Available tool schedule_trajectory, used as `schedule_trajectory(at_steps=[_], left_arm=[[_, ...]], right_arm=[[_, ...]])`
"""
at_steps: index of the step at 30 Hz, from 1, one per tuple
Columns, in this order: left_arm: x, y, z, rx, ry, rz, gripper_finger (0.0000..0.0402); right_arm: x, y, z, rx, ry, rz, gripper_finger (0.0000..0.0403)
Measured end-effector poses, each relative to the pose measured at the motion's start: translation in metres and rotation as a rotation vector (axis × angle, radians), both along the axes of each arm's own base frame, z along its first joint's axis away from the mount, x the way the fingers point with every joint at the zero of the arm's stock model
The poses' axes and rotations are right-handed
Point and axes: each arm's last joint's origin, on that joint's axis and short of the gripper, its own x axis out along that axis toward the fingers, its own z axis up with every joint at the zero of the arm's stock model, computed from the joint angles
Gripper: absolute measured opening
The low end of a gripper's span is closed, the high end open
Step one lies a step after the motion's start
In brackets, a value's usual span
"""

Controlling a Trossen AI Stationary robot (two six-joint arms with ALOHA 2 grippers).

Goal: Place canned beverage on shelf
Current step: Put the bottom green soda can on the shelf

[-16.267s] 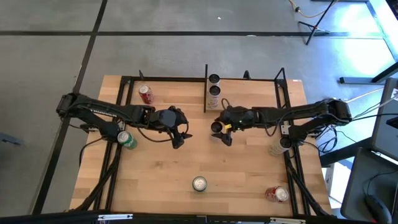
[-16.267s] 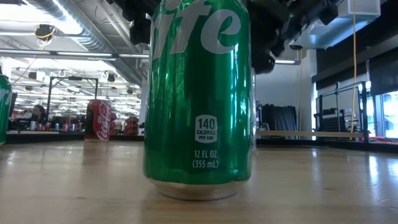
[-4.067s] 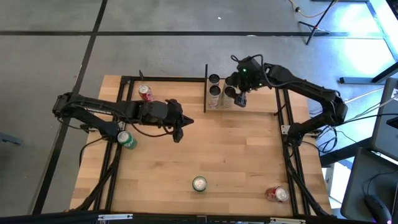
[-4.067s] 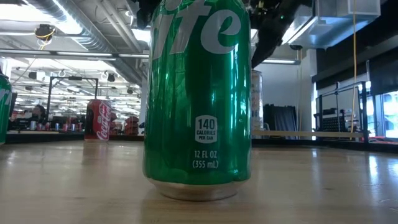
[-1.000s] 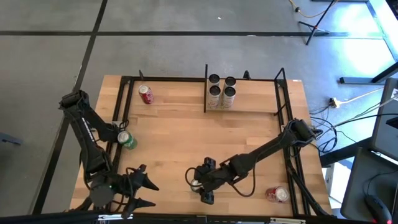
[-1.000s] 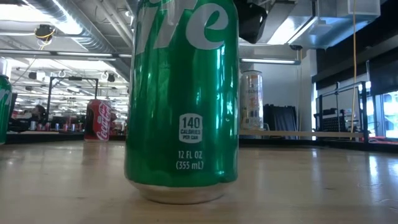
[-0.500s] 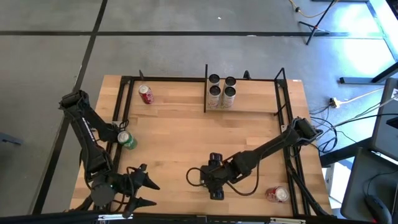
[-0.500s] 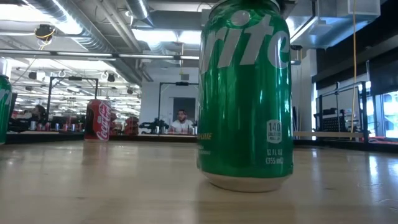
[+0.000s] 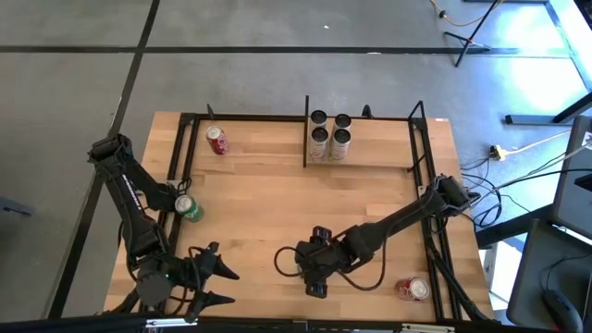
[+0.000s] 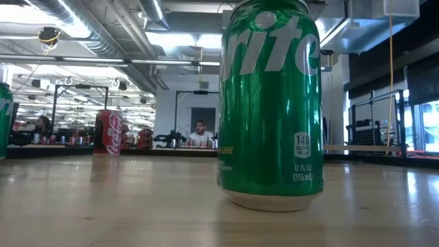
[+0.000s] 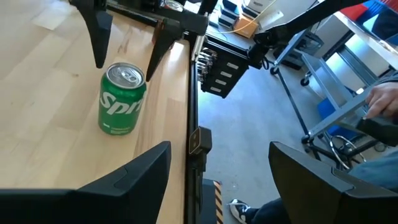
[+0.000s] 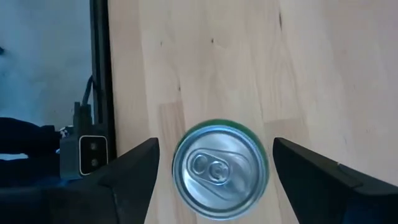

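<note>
- The right gripper (image 9: 314,277) hangs over the near middle of the table (image 9: 259,203), its fingers spread apart on either side of an upright green can (image 12: 219,172) with nothing clamped between them; the right wrist view looks straight down on the can's silver top.
- In the low view that green can (image 10: 269,110) stands upright on the wood, close to the camera.
- The left gripper (image 9: 215,285) waits at the near left corner of the table, fingers apart and holding nothing.
- The shelf (image 9: 370,153) sits at the far right part of the table; 4 cans (image 9: 329,135) stand at its left end (2 rows of 2).
- A second green can (image 9: 189,208) stands near the left edge, and a red can (image 9: 216,140) at the far left.
- Another red can (image 9: 412,289) sits at the near right.
</note>
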Motion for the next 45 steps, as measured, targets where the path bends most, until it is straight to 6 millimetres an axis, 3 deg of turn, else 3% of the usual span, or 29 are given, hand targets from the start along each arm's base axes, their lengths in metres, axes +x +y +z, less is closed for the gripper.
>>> schedule_trajectory(at_steps=[12,27,36,40,45], left_arm=[[0.004,0.004,0.0,0.006,0.002,0.022,0.0266],[0.007,0.006,0.0,0.005,0.004,0.028,0.0266],[0.007,0.005,0.0,0.004,0.005,0.026,0.0266],[0.007,0.005,0.0,0.004,0.005,0.026,0.0266],[0.007,0.005,0.0,0.004,0.005,0.026,0.0266]], right_arm=[[0.008,0.005,-0.025,0.021,0.081,-0.022,0.0298],[0.009,0.005,-0.027,0.04,0.09,-0.037,0.0275],[0.006,0.005,-0.041,0.027,0.174,-0.077,0.0359],[0.007,0.005,-0.039,0.016,0.156,-0.077,0.0373],[0.007,0.004,-0.041,-0.01,0.15,-0.071,0.033]])
